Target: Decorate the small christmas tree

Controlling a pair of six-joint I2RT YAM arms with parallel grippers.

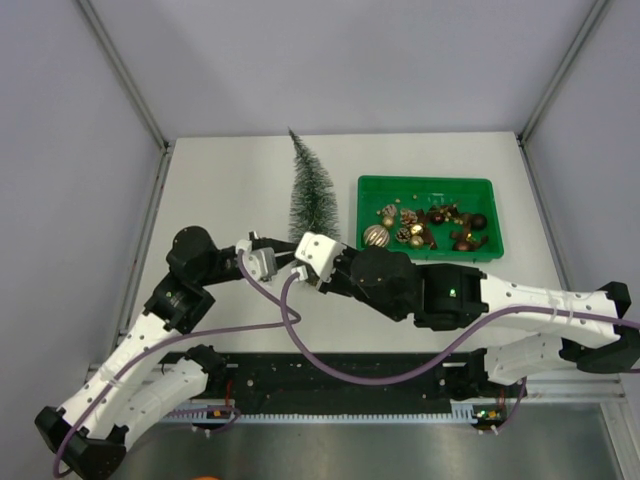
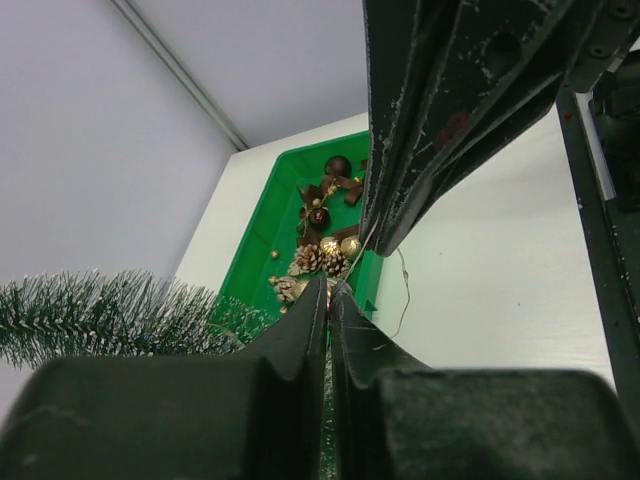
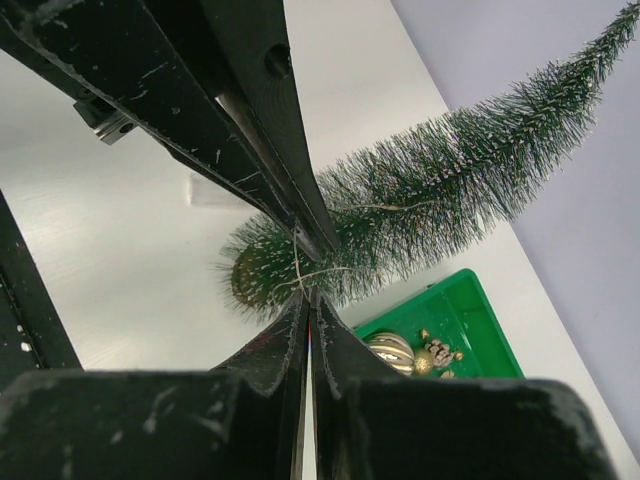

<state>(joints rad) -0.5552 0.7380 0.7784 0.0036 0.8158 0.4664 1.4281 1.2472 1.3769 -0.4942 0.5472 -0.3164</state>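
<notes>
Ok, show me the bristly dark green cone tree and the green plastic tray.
Bristly dark green cone tree (image 1: pixel 308 190): top view, middle branches.
Green plastic tray (image 1: pixel 405 190): top view, bare far floor.

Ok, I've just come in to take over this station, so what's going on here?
Both arms meet at the foot of the small christmas tree. The left tool and the right tool each look shut on a thin wire running between their tips, and a strand of it seems to lie across the branches. The ornaments are in the green tray beside the tree.
</notes>
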